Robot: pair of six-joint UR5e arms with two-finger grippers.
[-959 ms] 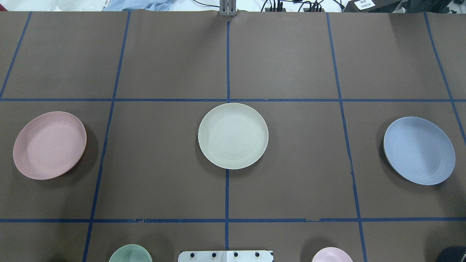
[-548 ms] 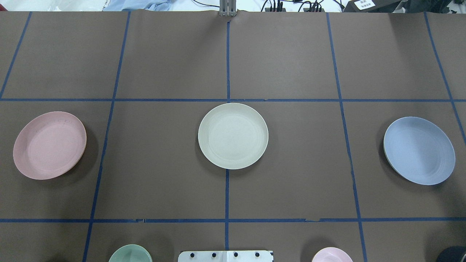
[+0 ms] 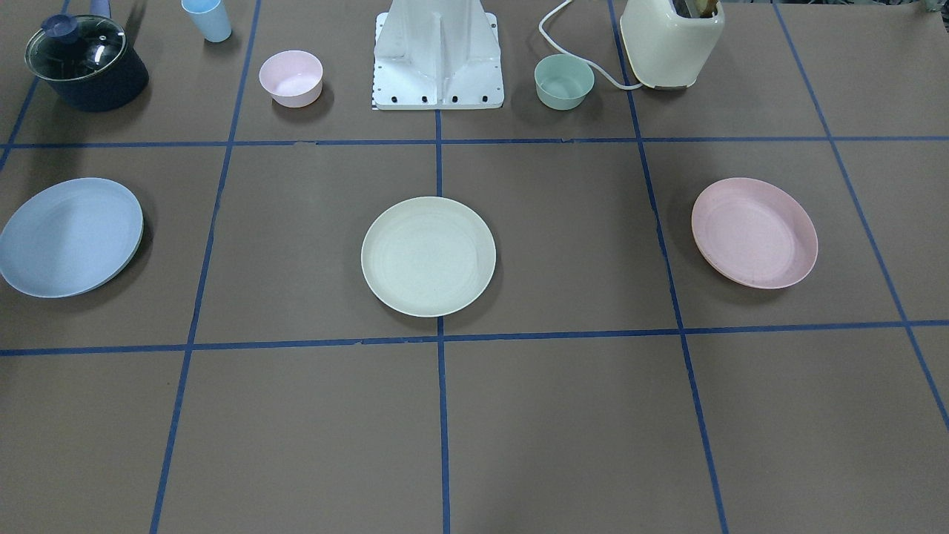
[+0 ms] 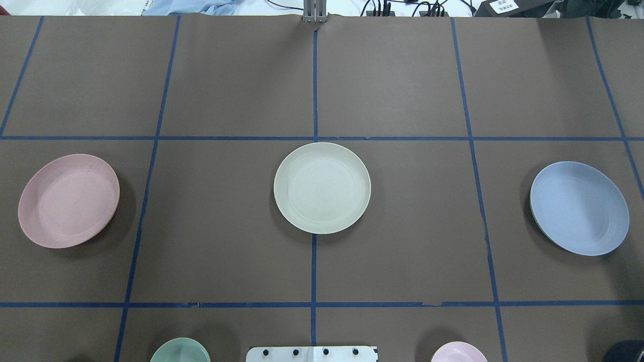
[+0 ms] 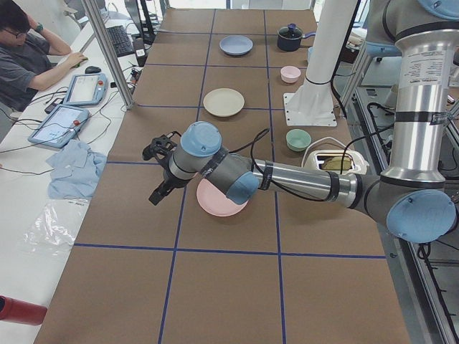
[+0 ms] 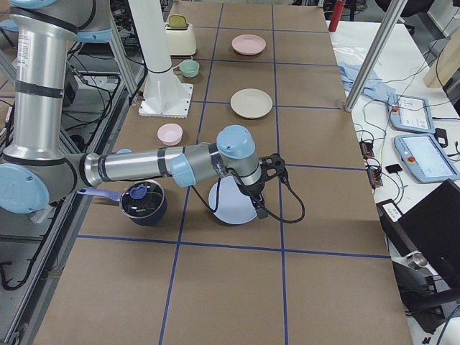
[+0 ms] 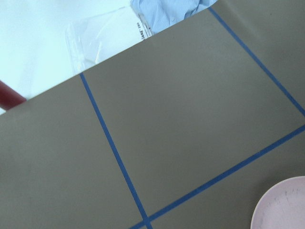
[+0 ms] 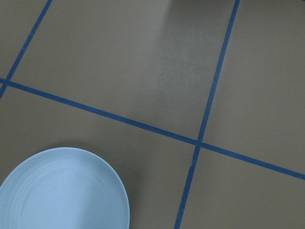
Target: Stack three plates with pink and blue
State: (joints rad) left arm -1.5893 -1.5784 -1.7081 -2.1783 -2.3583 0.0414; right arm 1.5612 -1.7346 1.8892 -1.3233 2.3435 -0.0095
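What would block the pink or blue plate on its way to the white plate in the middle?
Nothing visible does. Between the pink plate and the cream-white plate, and between it and the blue plate, there is only flat brown table cover with blue tape lines.

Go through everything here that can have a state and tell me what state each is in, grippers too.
pink plate, flat, empty, alone
cream plate, flat, empty, alone
blue plate, flat, empty, alone
pot, lid on
pink bowl, upright, empty
green bowl, upright, empty
blue cup, upright
toaster, something brown in slot
left gripper, cannot tell open or shut
right gripper, cannot tell open or shut
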